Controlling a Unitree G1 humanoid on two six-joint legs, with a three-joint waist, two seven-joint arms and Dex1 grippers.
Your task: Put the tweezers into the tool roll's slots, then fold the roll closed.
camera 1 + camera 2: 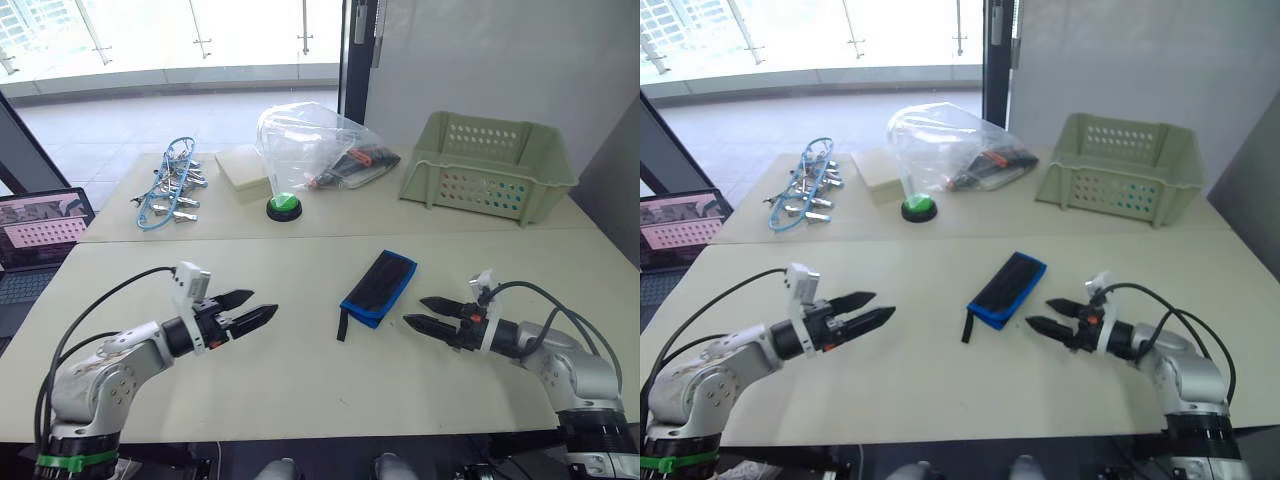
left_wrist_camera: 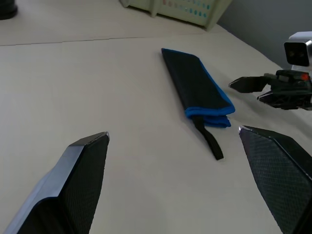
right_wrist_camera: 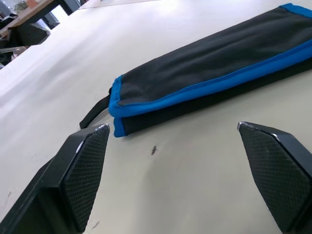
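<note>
A: What's on the table [image 1: 300, 390], starting big?

B: The tool roll [image 1: 379, 287] lies folded flat near the middle, nothing touching it. Its long axis runs diagonally, the far end angled toward the robot's right and the near end, where the strap [image 1: 343, 325] trails out, toward its left. No tweezers can be seen on the near table.

A: Which arm is closer?

B: The right end effector [image 1: 428, 312], I'd judge. It sits just beside the roll's near end on the robot's right, tips aimed at it, fingers spread and empty. The left end effector [image 1: 252, 308] is well apart on the other side, also spread and holding nothing.

A: So the next move?

B: Probably the right arm reaches leftward to the near, strap end.
</note>
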